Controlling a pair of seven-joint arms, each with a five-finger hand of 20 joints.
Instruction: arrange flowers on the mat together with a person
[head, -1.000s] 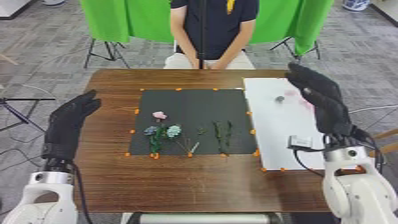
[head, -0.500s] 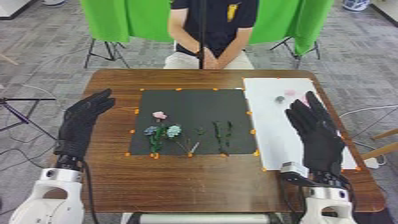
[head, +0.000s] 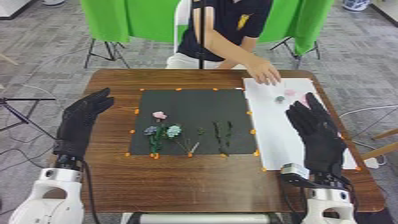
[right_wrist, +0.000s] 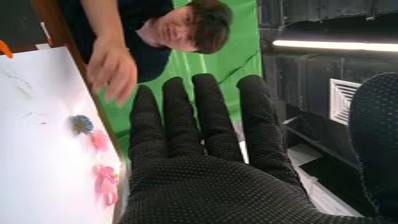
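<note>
Hovering over the white sheet (head: 274, 122), the right hand (head: 322, 145) has fingers straight, slightly spread, and there's a person's hand (head: 263, 70) right at the sheet's far edge!

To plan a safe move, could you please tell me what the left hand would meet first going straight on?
The left hand looks free to cross the table to its far edge, passing outside the mat, though its height is hard to judge.
</note>
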